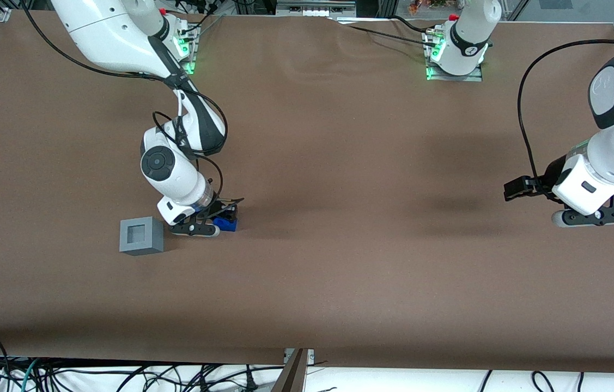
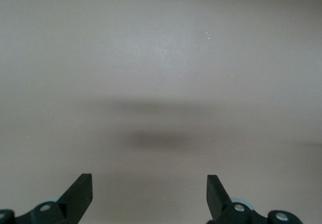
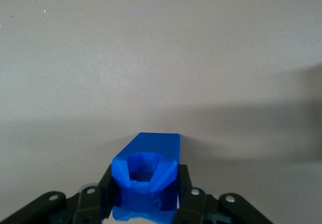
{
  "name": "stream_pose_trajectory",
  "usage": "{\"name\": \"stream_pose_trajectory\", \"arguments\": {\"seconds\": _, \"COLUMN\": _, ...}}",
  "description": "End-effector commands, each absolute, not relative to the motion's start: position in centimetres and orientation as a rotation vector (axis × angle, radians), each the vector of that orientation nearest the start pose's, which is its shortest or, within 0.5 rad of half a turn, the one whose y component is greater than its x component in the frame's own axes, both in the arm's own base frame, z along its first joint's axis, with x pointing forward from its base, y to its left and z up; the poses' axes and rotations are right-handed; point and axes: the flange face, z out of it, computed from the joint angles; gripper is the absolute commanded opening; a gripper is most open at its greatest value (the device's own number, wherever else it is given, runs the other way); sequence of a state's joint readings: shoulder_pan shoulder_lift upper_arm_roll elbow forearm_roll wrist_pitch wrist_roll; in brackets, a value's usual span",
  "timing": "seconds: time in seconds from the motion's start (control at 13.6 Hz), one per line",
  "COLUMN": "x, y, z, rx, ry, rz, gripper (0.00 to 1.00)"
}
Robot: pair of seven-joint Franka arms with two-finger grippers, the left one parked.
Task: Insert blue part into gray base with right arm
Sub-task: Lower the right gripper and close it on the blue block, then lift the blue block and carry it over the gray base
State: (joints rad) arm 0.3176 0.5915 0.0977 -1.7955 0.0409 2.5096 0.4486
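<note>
Low on the brown desk (image 1: 339,163), in the lower-left part of the front frame: the right arm (image 1: 173,174) bent down, its tool (image 1: 218,220) clenched on the blue part (image 1: 227,222), black fingers (image 3: 187,183) pressed against both flanks of the block as seen from the wrist. Blue part resting on or just off the desk surface, hard to tell which. Gray base (image 1: 141,236) just beside the tool, toward the working arm's end of the desk and slightly nearer the front camera, its square socket facing up and unfilled. Likely trouble from here: a grip on uneven, faceted sides, so possible twisting or slipping of the block on lifting; too little height in the sideways move, hence a knock against the base wall and a shoved base; poor squaring of block to socket, leading to a jam on the rim or a tilted, half-seated fit; early release, dropping it beside the socket
</note>
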Motion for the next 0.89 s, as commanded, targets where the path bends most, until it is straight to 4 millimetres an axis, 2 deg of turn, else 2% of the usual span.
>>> {"name": "stream_pose_trajectory", "arguments": {"seconds": 0.0, "x": 62.0, "y": 26.0, "z": 24.3, "rx": -3.024, "ry": 0.099, "rz": -0.141, "gripper": 0.30}}
{"name": "stream_pose_trajectory", "arguments": {"seconds": 0.07, "x": 62.1, "y": 25.7, "z": 26.0, "rx": -3.035, "ry": 0.086, "rz": -0.120, "gripper": 0.30}}
{"name": "stream_pose_trajectory", "arguments": {"seconds": 0.22, "x": 62.4, "y": 25.1, "z": 30.6, "rx": -3.065, "ry": 0.028, "rz": -0.055, "gripper": 0.30}}
{"name": "stream_pose_trajectory", "arguments": {"seconds": 0.37, "x": 63.1, "y": 22.6, "z": 34.7, "rx": -3.099, "ry": -0.096, "rz": -0.008, "gripper": 0.30}}
{"name": "stream_pose_trajectory", "arguments": {"seconds": 0.52, "x": 64.1, "y": 18.3, "z": 36.4, "rx": -3.122, "ry": -0.213, "rz": 0.030, "gripper": 0.30}}
{"name": "stream_pose_trajectory", "arguments": {"seconds": 0.66, "x": 65.4, "y": 13.2, "z": 36.7, "rx": -3.131, "ry": -0.316, "rz": 0.020, "gripper": 0.30}}
{"name": "stream_pose_trajectory", "arguments": {"seconds": 0.81, "x": 66.3, "y": 8.4, "z": 36.6, "rx": -3.101, "ry": -0.293, "rz": 0.014, "gripper": 0.30}}
